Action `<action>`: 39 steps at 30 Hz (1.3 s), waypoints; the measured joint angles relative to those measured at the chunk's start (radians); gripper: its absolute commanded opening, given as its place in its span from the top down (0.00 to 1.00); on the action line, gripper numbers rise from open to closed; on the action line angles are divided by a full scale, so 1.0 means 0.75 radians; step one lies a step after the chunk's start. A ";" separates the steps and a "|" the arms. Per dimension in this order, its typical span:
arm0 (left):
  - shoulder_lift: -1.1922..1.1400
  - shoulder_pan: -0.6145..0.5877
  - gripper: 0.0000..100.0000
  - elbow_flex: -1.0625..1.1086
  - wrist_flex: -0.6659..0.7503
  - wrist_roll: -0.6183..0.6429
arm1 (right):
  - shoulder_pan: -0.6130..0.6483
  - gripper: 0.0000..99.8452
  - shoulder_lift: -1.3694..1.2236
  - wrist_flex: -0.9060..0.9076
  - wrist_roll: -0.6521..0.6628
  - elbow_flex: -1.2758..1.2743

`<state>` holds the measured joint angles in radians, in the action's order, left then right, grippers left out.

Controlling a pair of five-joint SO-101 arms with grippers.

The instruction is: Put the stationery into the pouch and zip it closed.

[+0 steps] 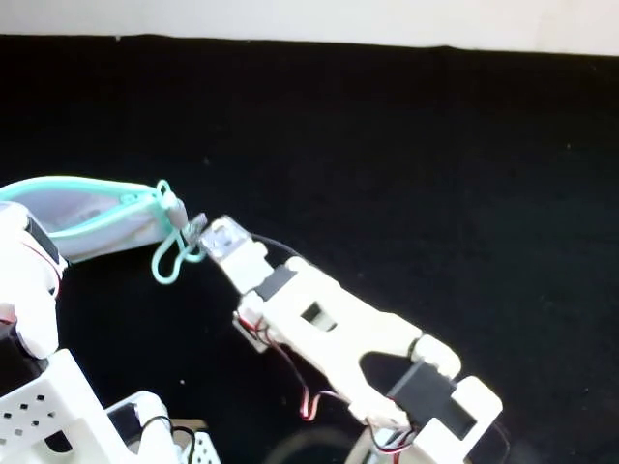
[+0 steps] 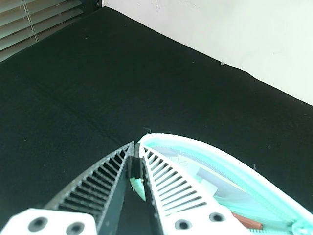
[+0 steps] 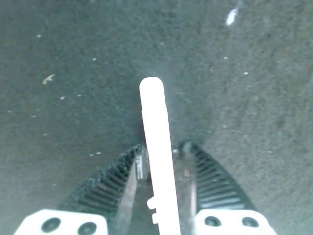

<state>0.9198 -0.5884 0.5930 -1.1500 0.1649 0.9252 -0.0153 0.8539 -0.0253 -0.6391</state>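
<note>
A pale pouch with a teal zipper lies at the left of the black table. Its mouth is open, and white items and a reddish-brown one lie inside the pouch. My left gripper is shut on the pouch's end edge; its arm stands at the left in the high view. My right gripper sits at the pouch's other end, beside the zipper's teal cord loop. In its wrist view the right gripper is open around a white stick that points out over the table.
The black table runs back to a white wall. Window blinds show beyond the table's far corner in the left wrist view. The right arm's white body stretches from the front edge toward the pouch.
</note>
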 measured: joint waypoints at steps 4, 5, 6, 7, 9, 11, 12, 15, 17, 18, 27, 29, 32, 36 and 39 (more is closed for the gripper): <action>0.000 0.000 0.99 0.000 0.000 0.000 | 0.002 0.99 0.002 -0.008 -0.049 -0.002; 0.000 0.000 0.99 0.000 0.000 0.000 | 0.002 0.99 0.002 -0.008 -0.057 -0.002; 0.000 0.000 0.99 0.000 0.000 0.000 | 0.002 0.99 0.002 -0.008 -0.063 -0.002; 0.000 0.000 0.99 0.000 0.000 0.000 | 0.002 0.99 0.002 -0.008 -0.070 -0.002; 0.000 0.000 0.99 0.000 0.000 0.000 | 0.002 0.99 0.002 -0.008 -0.076 -0.002; 0.000 0.000 0.99 0.000 0.000 0.000 | 0.000 0.99 0.000 0.002 -0.076 0.004; 0.000 0.000 0.99 0.000 0.000 0.000 | -0.002 0.99 -0.002 0.018 -0.076 0.018; 0.000 0.000 0.99 0.000 0.000 0.000 | -0.039 0.99 -0.004 0.080 -0.076 0.100; 0.000 0.000 0.99 0.000 0.000 0.000 | -0.090 0.99 -0.004 0.135 -0.076 0.184; 0.000 0.000 0.99 0.000 0.000 0.000 | -0.121 0.99 -0.004 0.164 -0.076 0.227; 0.000 0.000 0.99 0.000 0.000 0.000 | -0.305 0.99 -0.006 0.327 -0.078 0.655; 0.000 0.000 0.99 0.000 0.000 0.000 | -0.319 0.99 -0.006 0.358 -0.084 0.765; 0.000 0.000 0.99 0.000 0.000 0.000 | -0.327 0.99 -0.006 0.395 -0.110 0.939; 0.000 0.000 0.99 0.000 0.000 0.000 | -0.327 0.99 -0.006 0.407 -0.153 1.127; 0.000 0.000 0.99 0.000 0.000 0.000 | -0.327 0.99 -0.006 0.407 -0.155 1.223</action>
<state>0.9198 -0.5884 0.5930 -1.1500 0.1649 0.6797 -0.0199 1.1592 -0.1419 0.2785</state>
